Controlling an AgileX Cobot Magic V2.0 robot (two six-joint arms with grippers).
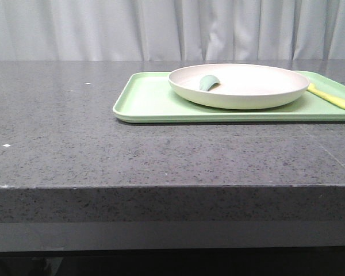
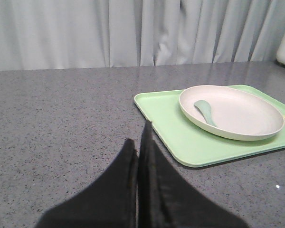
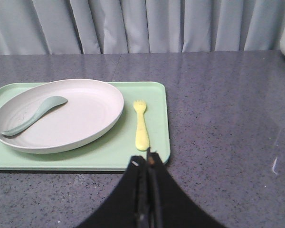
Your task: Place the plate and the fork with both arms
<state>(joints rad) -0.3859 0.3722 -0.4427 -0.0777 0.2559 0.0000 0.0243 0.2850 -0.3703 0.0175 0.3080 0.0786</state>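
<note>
Plate (image 3: pixel 61 114) sits on the green tray (image 3: pixel 159 118) w/ a teal spoon (image 3: pixel 33 115) lying in it; fork (image 3: pixel 141 124) lies flat on the tray just beside the plate's rim. Both grippers, left (image 2: pixel 139 142) and right (image 3: pixel 147 164), hang back over the counter (image 1: pixel 75 144) w/ fingers pressed together, holding nothing. Risks, imo: the fork is thin and flat, so fingers could skid off it or shove it under the rim, and lifting the shallow plate by one edge could tip it and slide the spoon out.

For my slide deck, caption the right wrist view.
Closed fingers hover near tray holding plate, teal spoon and yellow fork.
</note>
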